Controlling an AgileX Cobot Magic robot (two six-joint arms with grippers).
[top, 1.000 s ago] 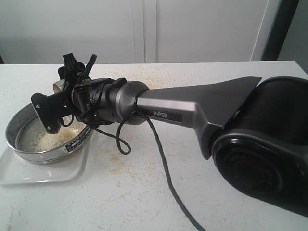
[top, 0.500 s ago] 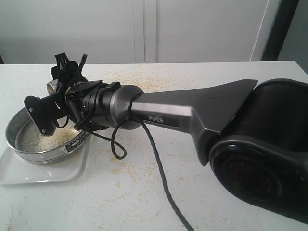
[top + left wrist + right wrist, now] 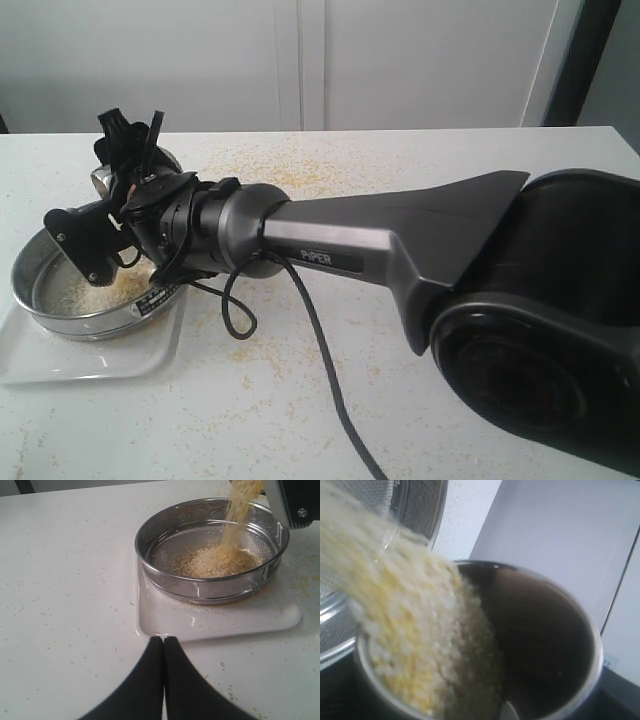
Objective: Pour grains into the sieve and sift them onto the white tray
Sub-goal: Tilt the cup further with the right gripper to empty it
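Note:
The sieve [image 3: 47, 318] [image 3: 150, 555] stands on the white tray [image 3: 95, 358] [image 3: 225, 622] at the left of the table. My right gripper [image 3: 118, 160] is shut on a small steel cup [image 3: 103, 179] [image 3: 545, 630], tilted over the sieve's far rim. Grains [image 3: 415, 645] slide over the cup's lip and fall as a stream [image 3: 239, 505]. They land on a heap [image 3: 220, 562] [image 3: 92, 294] on the mesh. My left gripper [image 3: 163, 640] is shut and empty, hovering just in front of the tray's near edge.
Stray yellow specks [image 3: 300, 170] are scattered over the white table. The right arm's body [image 3: 540, 330] and its loose cable [image 3: 330, 370] stretch across the middle and right. Part of the right wrist mount [image 3: 295, 502] hangs over the sieve's rim.
The right arm has swung further left and rolled, tipping the cup more steeply. Grains are now pouring, and the heap in the sieve has grown.

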